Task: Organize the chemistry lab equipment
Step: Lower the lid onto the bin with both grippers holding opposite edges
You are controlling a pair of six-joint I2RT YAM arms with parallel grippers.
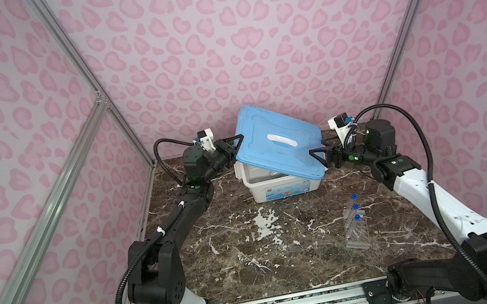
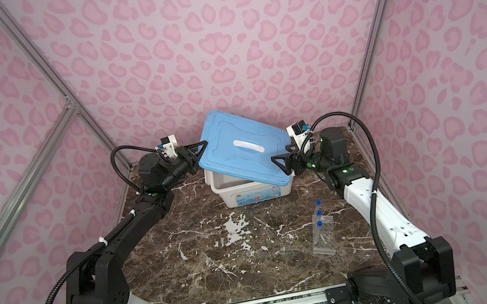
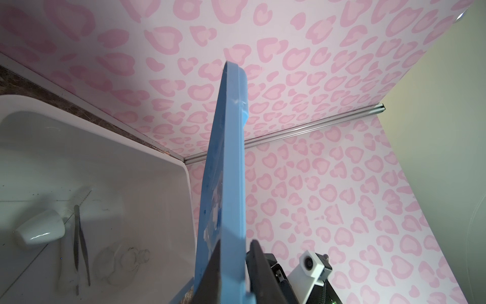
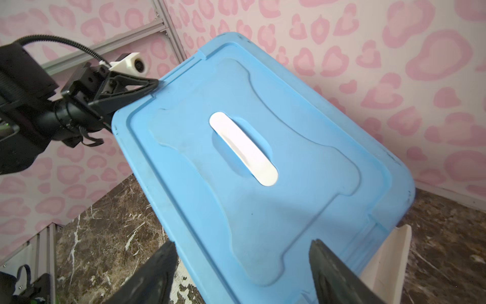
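Lifting the blue lid [image 1: 278, 143] clear of the white bin [image 1: 279, 190] appears to be the step in hand, and it is best done with both sides borne together. The lid is seen tilted in both top views, its far left side raised and its near right edge low over the bin's rim. The left gripper [image 1: 236, 146] is pinched on the lid's left edge, with a finger [image 3: 210, 271] pressed to each face in the left wrist view. The right gripper [image 1: 316, 156] is set at the right edge with its jaws spread wide, and nothing is clamped there as far as can be told. A firm hold should be taken there first, since a lid carried by one edge may swing or slip. Inside the bin a small white mortar bowl [image 3: 39, 231] is lying on its side beside metal tweezers [image 3: 81, 244] and a clear glass vessel [image 3: 123, 260], so the lid should not be let fall on them. The clear rack [image 1: 356, 234] with its blue-capped test tubes [image 1: 354, 207] is standing on the marble table [image 1: 221, 265], well apart from the bin, and a set-down spot away from it should be chosen.
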